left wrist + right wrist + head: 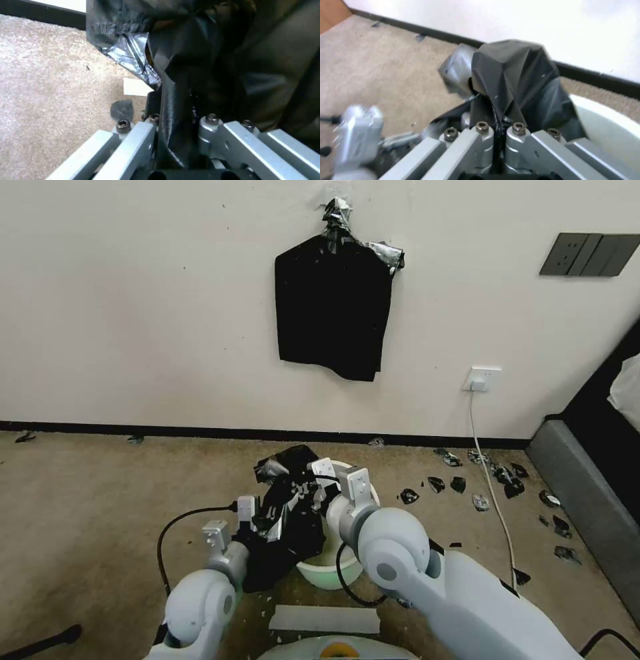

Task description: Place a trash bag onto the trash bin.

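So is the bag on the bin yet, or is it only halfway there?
About halfway. Done: the trash bag is off the floor, pinched by both the left gripper and the right gripper, each shut on a fold. In hand: it hangs bunched over the left side of the trash bin. Left: the bag is not spread open, and the bin's rim is still bare.

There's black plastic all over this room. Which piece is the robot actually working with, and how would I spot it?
Look at the cream-white trash bin on the carpet below the wall. The trash bag is the crinkled, glossy black sheet bunched over the bin's left rim, pinched by the left claw and the right claw. Unlike the flat black bundle taped to the wall and the small scraps on the floor, it glints silver.
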Robot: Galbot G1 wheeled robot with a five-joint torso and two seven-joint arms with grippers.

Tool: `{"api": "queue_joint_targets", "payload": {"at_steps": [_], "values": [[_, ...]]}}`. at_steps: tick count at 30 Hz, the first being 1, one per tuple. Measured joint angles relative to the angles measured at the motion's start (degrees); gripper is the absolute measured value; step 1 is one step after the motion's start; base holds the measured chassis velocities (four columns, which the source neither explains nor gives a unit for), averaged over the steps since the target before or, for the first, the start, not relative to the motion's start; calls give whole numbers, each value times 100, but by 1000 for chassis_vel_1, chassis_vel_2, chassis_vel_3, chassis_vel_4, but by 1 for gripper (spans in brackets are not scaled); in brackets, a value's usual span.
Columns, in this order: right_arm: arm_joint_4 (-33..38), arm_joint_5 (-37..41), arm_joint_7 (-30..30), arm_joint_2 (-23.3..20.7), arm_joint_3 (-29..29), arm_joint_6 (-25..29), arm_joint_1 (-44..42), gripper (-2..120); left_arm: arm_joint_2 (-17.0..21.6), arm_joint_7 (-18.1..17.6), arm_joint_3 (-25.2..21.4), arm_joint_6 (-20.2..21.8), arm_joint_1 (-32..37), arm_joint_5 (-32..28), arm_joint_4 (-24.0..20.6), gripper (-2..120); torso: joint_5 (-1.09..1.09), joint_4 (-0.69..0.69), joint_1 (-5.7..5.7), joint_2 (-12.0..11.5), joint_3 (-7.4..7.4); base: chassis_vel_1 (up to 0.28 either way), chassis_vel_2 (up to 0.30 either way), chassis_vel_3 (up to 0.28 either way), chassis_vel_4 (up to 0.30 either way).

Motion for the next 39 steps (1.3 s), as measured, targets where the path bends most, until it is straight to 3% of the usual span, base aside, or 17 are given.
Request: {"api": "queue_joint_targets", "payload": {"at_steps": [14, 24, 31, 39], "values": [[-434, -98, -54, -158, 151, 119, 372, 0, -151, 242, -306, -820, 431, -10, -272, 7, 2, 0, 0, 0, 0, 0, 0, 0, 0], [-559, -121, -137, -468, 243, 170, 532, 0, -228, 1006, -584, -1673, 671, -181, -284, 7, 4, 1, 0, 0, 0, 0, 0, 0, 0], [-511, -133, -231, -923, 322, 206, 543, 0, -280, 1513, -773, -2199, 777, -451, -172, 7, 4, 0, 0, 0, 0, 0, 0, 0, 0], [-446, -180, -343, -1242, 377, 225, 460, 0, -349, 1596, -867, -2386, 711, -1074, -121, 7, 5, 0, 0, 0, -1, 0, 0, 0, 0]]}}
